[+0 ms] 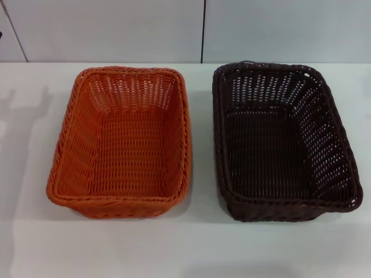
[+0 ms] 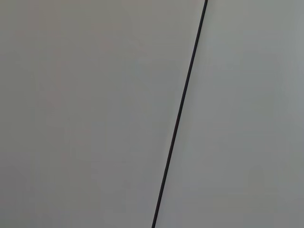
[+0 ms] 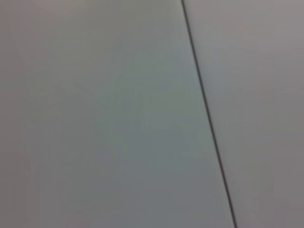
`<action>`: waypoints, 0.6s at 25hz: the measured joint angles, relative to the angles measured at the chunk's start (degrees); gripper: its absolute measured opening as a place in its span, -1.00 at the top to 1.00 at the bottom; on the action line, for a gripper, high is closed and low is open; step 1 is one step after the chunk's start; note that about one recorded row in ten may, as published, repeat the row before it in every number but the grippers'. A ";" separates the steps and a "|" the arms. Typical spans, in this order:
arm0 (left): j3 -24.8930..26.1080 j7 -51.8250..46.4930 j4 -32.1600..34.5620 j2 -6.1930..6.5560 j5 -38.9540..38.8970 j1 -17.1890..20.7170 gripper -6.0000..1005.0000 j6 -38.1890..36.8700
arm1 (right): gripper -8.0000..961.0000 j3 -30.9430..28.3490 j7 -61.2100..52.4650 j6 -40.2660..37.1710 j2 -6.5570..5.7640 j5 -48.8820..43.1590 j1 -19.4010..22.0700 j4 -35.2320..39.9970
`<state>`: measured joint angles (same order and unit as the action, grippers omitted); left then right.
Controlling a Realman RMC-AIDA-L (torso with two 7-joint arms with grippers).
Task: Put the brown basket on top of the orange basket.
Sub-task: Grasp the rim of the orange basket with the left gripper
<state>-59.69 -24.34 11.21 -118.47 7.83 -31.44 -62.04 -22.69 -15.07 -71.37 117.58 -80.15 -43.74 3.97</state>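
The orange basket sits on the white table at the left of the head view, upright and empty. The brown basket sits beside it at the right, upright and empty, with a narrow gap of table between the two. Neither gripper shows in any view. Both wrist views show only a pale flat surface crossed by a thin dark seam, in the left wrist view and in the right wrist view.
The white table runs across the head view, with bare room in front of both baskets and at the far left. A pale wall with a dark vertical seam stands behind the table.
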 joint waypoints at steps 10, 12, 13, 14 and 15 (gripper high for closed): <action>0.02 -0.28 0.26 -0.03 -0.46 0.08 -0.68 -0.47 | -0.11 0.01 0.21 -0.06 0.18 1.58 -0.12 -0.11; 0.02 0.01 0.33 -0.12 -1.84 -0.05 -0.68 -1.00 | -0.11 0.17 0.21 -0.54 0.20 1.79 -0.07 -0.20; 0.02 0.09 0.27 -0.15 -2.35 -0.11 -0.68 -1.43 | -0.11 0.19 0.24 -0.91 0.24 1.80 -0.02 -0.22; 0.02 0.12 0.15 -0.18 -2.87 -0.17 -0.68 -2.15 | -0.11 0.18 0.29 -1.60 0.31 1.81 0.11 -0.26; 0.02 0.12 0.15 -0.18 -2.87 -0.17 -0.68 -2.15 | -0.11 0.09 0.28 -2.46 0.40 1.82 0.30 -0.32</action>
<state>-59.67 -24.22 11.36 -118.65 4.97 -31.61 -64.18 -22.60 -14.79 -73.83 117.98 -78.33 -43.44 3.65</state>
